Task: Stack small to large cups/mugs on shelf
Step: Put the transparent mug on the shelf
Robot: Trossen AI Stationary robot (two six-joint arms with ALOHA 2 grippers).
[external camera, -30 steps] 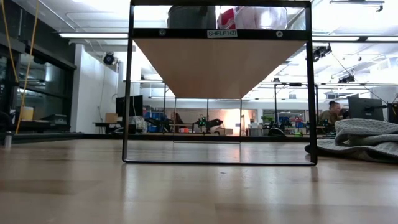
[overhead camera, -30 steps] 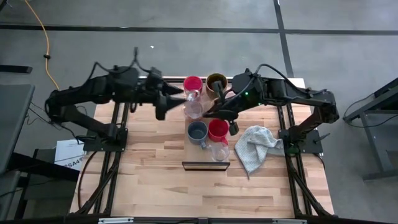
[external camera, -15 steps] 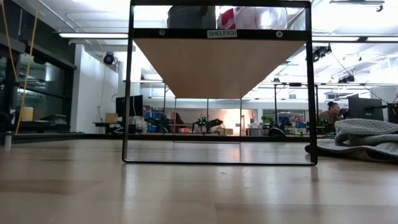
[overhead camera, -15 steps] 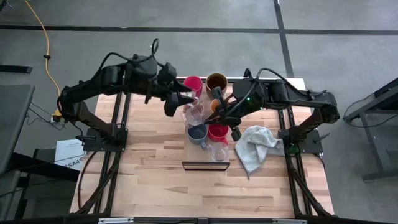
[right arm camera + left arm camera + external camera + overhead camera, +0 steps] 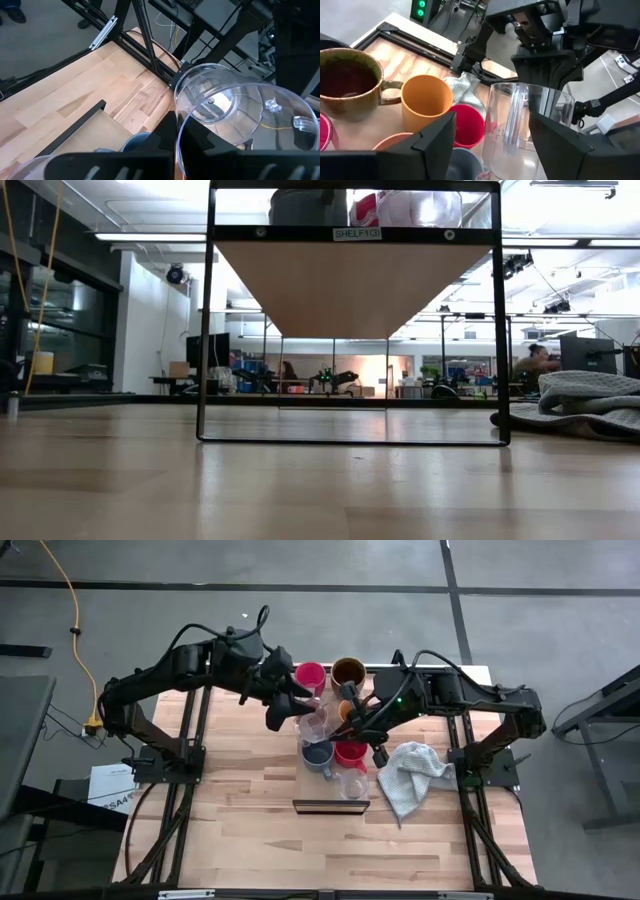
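A clear glass cup [image 5: 315,724] is tilted over the shelf [image 5: 308,778], a pale board with a dark front edge. My right gripper [image 5: 340,726] is shut on it. My left gripper [image 5: 292,712] is open, its fingers on either side of the glass [image 5: 520,125]; I cannot tell whether they touch it. On the shelf stand a red mug [image 5: 310,673], an olive-brown mug [image 5: 348,670], an orange cup [image 5: 426,102], a blue cup [image 5: 317,753], another red mug [image 5: 351,751] and a second glass cup [image 5: 352,784]. My right gripper holds the glass cup by its rim [image 5: 179,107], one finger inside and one outside. The fingers come slanting down from the table's right. The cup is tilted, its mouth turned toward the right arm; whether its base rests on anything does not show.
A pale grey cloth [image 5: 410,775] lies crumpled on the tabletop right of the shelf. In the low view the shelf's dark frame [image 5: 210,330] stands on the table with open tabletop in front. A person shows far off in the room [image 5: 535,360].
My left gripper has moved toward the table's right, up to the glass cup, and now straddles it. The glass cup, held by my right gripper, has shifted slightly toward the near edge.
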